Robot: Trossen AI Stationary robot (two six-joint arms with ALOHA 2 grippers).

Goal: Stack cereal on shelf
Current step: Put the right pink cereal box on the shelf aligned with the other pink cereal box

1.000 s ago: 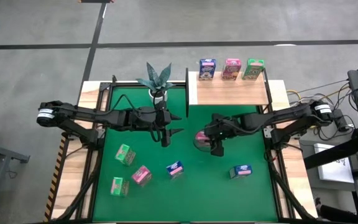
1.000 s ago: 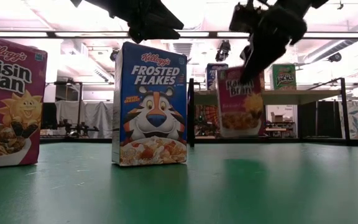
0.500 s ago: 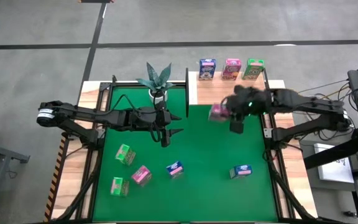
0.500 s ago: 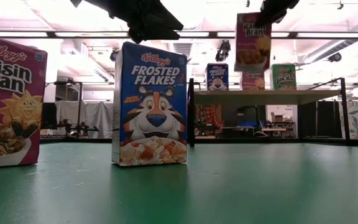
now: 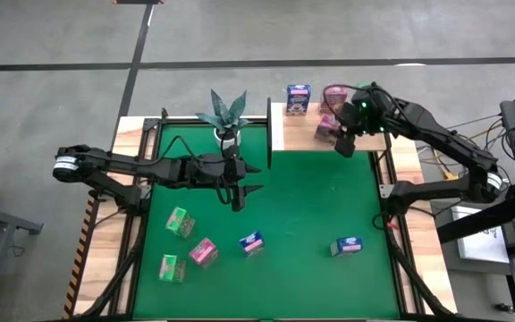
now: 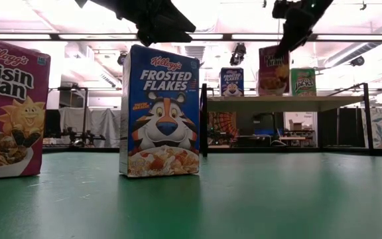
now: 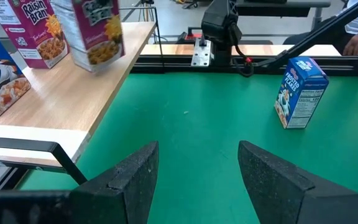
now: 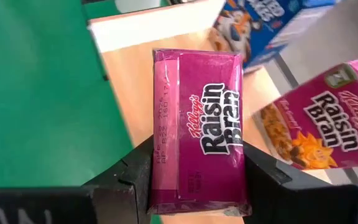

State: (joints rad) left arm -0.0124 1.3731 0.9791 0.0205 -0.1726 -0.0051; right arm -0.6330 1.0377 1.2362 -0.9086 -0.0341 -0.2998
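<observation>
High view: my right gripper (image 5: 335,136) is over the wooden shelf (image 5: 298,132) at the far right corner of the counter (image 5: 293,206), and its fingers are clamped on a pink cereal box (image 8: 197,149), held above the board. On the shelf stand a blue box (image 5: 299,98) and another pink box (image 8: 319,127); a green box (image 6: 303,81) shows there in the low view. My left gripper (image 5: 237,192) hangs with fingers apart over the green mat, near the plant (image 5: 225,114). Five more boxes lie on the mat, among them a blue one (image 5: 346,246).
</observation>
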